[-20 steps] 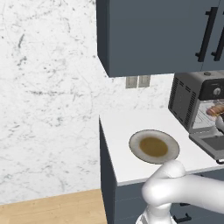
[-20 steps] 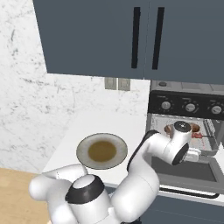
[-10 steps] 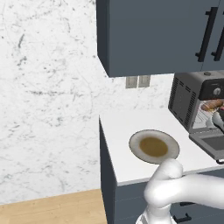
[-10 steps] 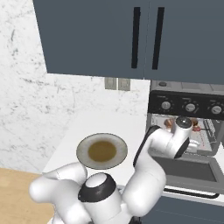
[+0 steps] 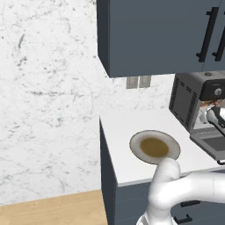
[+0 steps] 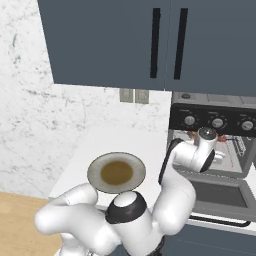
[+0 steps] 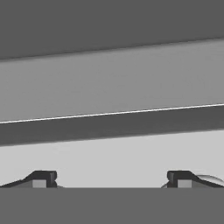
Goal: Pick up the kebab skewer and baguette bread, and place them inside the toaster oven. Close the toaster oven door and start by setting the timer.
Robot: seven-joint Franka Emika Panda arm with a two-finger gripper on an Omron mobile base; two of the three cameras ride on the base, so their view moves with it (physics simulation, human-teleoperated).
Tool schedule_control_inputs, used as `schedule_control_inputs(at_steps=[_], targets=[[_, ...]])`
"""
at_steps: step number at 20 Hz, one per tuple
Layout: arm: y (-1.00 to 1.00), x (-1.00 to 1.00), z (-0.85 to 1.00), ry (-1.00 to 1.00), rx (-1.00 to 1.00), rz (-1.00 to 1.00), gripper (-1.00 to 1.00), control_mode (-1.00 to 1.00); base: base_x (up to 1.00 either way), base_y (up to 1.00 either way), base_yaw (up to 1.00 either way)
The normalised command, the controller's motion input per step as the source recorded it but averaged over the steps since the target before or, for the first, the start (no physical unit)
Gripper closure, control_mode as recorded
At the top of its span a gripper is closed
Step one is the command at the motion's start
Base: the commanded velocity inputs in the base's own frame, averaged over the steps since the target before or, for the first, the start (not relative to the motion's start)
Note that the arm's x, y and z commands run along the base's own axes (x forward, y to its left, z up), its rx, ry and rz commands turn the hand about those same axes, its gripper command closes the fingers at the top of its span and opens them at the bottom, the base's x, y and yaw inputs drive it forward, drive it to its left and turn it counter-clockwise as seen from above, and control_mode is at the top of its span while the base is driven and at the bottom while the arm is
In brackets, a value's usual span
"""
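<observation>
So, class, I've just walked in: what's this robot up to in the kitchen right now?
The white robot arm is reaching toward the toaster oven on the counter. The oven door hangs open, and something reddish lies on the rack inside, too small to identify. The gripper is open and holds nothing. A round plate sits on the counter to the left of the oven, with no food on it. The door still needs closing and the timer setting.

wall [image 5: 48, 101]: veined white marble, smooth
surface [image 5: 127, 158]: matt white
toaster oven [image 6: 220, 120]: dark metal, silver knobs
plate [image 6: 116, 172]: glossy glazed
</observation>
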Motion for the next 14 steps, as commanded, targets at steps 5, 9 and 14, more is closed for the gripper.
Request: schedule_control_inputs(at_steps=[5, 9, 14], targets=[[-0.11, 0.45, 0.01, -0.05, 0.00, 0.00, -1.00, -1.00, 0.00, 0.00, 0.00], [-0.43, 0.03, 0.02, -0.17, 0.05, 0.00, -1.00, -1.00, 0.00, 0.00, 0.00], [-0.46, -0.16, 0.28, -0.08, 0.03, 0.00, -1.00, -1.00, 0.00, 0.00, 0.00]])
